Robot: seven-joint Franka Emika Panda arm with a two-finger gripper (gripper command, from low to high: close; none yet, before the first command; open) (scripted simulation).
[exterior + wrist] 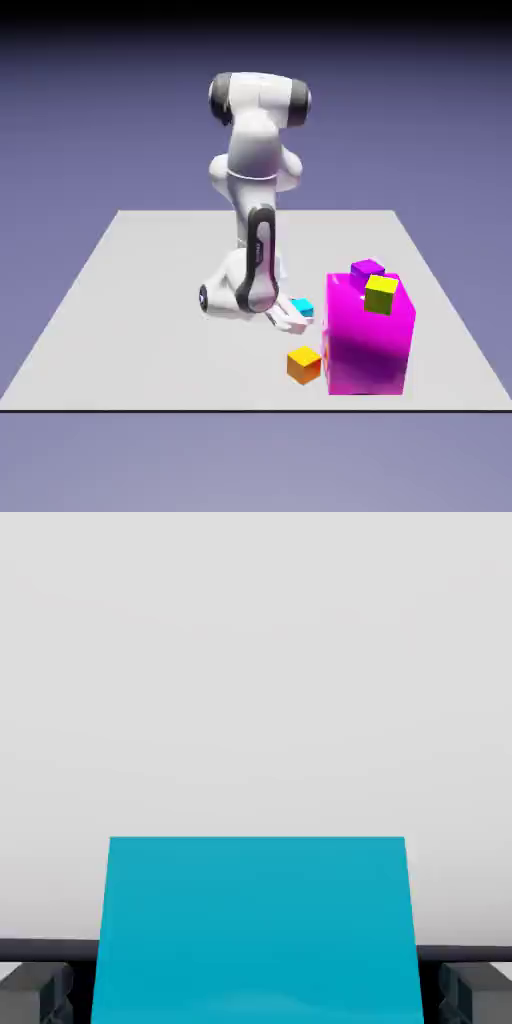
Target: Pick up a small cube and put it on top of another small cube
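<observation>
In the hand view the small cyan cube (255, 932) fills the space between my two grey fingertips (40, 992), which press in close at its left and right sides. My gripper (296, 318) is low over the table in the exterior view, shut on the cyan cube (303, 307), just to the left of the big magenta block (368, 340). An orange small cube (304, 364) lies on the table in front of the gripper. A yellow small cube (381, 293) and a purple one (366, 268) sit on top of the magenta block.
The magenta block stands tall right beside the gripper, on the exterior view's right. The grey table (140, 320) stretches out to the exterior view's left. The arm's forearm (258, 260) hangs over the gripper.
</observation>
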